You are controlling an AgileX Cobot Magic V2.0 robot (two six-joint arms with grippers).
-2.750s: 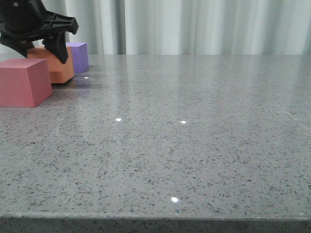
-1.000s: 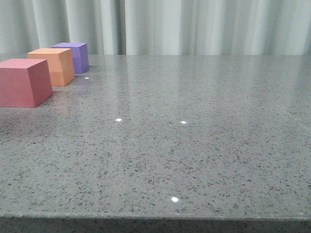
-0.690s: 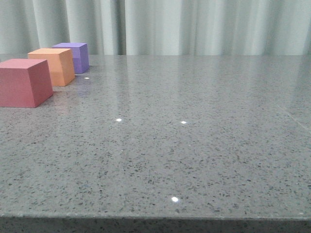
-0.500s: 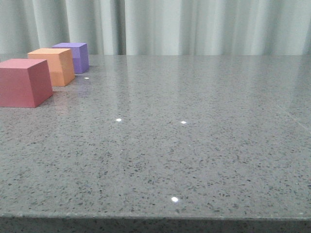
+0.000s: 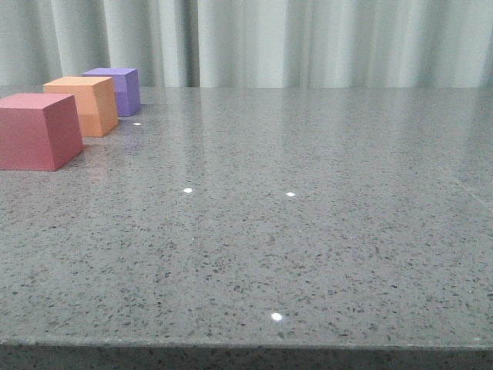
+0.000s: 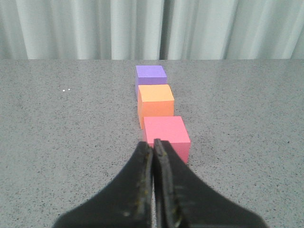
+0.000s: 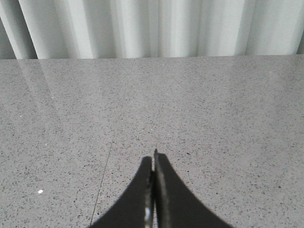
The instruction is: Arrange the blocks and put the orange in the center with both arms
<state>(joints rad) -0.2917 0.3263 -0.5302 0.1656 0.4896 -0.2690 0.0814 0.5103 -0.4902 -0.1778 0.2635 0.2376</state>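
A: What does the front view show?

B: I see three blocks in a row at the far left of the grey speckled table, running away from the camera: the pinkish-red cube nearest, the orange cube in the middle, the purple cube farthest, before a pale curtain. Orange and purple appear to touch or nearly so; I cannot tell which. No gap shows between pinkish-red and orange in the left wrist view.

A: Any writing or containers?

B: I read no lettering on any cube face, and the cubes rest directly on the table.

A: And the grippers?

B: In the left wrist view, my left gripper has its fingers pressed together, holding nothing, its tips just short of the pinkish-red cube. In the right wrist view, my right gripper is likewise pressed together and empty, over bare tabletop. Neither arm appears in the front view.
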